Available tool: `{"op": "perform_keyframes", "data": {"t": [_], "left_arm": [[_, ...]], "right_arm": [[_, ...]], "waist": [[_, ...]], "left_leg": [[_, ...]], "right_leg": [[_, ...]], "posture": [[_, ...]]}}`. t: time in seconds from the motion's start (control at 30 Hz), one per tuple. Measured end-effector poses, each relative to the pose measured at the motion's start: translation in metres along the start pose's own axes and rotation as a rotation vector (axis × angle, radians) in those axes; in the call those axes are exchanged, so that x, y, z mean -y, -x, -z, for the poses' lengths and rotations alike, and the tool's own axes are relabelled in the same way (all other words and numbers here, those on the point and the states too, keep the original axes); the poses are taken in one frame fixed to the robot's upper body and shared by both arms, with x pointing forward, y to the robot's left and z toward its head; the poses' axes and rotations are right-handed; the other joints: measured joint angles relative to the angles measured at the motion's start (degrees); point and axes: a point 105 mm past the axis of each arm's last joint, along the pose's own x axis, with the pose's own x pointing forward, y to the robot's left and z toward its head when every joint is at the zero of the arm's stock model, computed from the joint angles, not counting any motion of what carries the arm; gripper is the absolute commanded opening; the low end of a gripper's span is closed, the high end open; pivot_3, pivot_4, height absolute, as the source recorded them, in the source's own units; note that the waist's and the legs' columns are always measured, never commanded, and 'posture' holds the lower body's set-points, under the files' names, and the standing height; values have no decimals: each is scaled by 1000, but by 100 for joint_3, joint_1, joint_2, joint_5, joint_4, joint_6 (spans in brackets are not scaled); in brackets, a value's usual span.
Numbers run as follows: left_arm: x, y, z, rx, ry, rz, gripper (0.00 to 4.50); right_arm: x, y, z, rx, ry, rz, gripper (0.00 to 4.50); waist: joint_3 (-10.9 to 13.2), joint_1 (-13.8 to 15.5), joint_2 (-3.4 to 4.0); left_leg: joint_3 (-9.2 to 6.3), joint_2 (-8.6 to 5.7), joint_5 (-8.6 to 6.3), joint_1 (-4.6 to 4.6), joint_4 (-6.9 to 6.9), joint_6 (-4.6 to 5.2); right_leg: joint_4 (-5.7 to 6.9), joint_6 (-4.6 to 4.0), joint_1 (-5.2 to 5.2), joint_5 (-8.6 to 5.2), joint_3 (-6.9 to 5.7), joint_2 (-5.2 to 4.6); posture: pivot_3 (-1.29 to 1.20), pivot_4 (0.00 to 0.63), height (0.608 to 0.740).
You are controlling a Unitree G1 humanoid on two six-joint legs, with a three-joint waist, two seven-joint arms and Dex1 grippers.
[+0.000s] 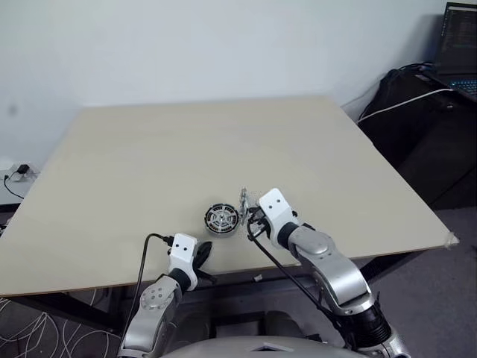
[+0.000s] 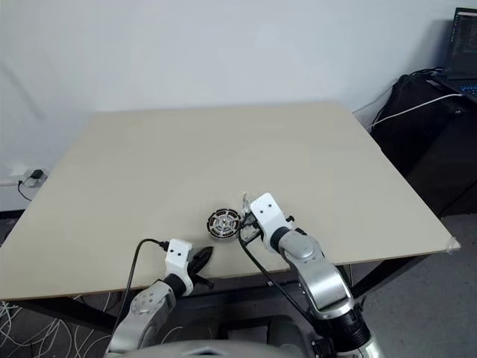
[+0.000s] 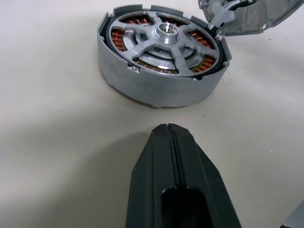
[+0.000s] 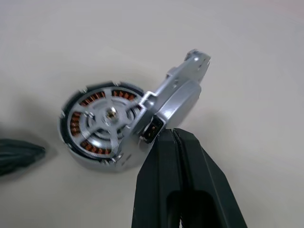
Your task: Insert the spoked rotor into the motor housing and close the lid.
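I see the spoked rotor seated in the motor housing near the table front edge, the lid hinged upright beside it, the left gripper fully closed, holding nothing, and the right gripper closed on the lid.
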Motion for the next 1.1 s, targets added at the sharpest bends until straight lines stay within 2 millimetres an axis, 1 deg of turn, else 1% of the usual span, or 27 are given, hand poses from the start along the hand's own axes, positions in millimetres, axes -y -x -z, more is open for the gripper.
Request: {"op": "perform_keyframes", "data": {"t": [0.17,0.23,0.33,0.47,0.73,0.87,1.0,1.1], "left_arm": [[0,0,0,1,0,-2,0],[-1,0,0,1,-1,-3,0],[-1,0,-1,2,-1,-4,0],[-1,0,-1,2,-3,-7,0],[-2,1,-1,4,-2,-21,0],[-2,1,-1,4,-2,-22,0],[-2,1,-1,5,-2,-23,0],[-2,1,-1,5,-2,-24,0]], "right_arm": [[0,-7,0,0,1,-6,45],[-1,-14,-2,4,8,-11,45],[-9,-25,-3,12,11,-40,45],[-22,-38,0,6,21,-93,45],[-31,-51,5,-12,4,-125,45],[-35,-59,14,-43,-14,-137,45],[-35,-66,13,-44,-9,-139,45],[-34,-67,15,-43,-11,-139,45]], "waist": [[0,-5,0],[0,-13,0],[0,-16,1],[-1,-12,1],[-1,-16,2],[-3,-16,4],[-15,-18,12],[-28,-18,22]], "left_leg": [[0,0,0,0,0,0],[0,0,0,1,0,0],[0,1,3,2,-1,3],[0,-2,7,2,-2,10],[-2,-1,1,3,-3,0],[-2,-2,3,4,-4,3],[-2,-2,2,8,-4,0],[-2,-2,2,10,-4,-1]], "right_leg": [[0,0,0,0,1,1],[2,0,-1,0,1,2],[2,-1,0,0,0,4],[1,-2,0,1,1,2],[3,-2,0,1,1,2],[2,-3,0,1,1,3],[4,-4,3,2,1,3],[4,-3,6,1,2,2]], "posture": [[0,0,740],[0,0,740],[0,0,740],[0,0,740],[0,0,740],[0,0,740],[0,0,740],[0,0,740]]}}
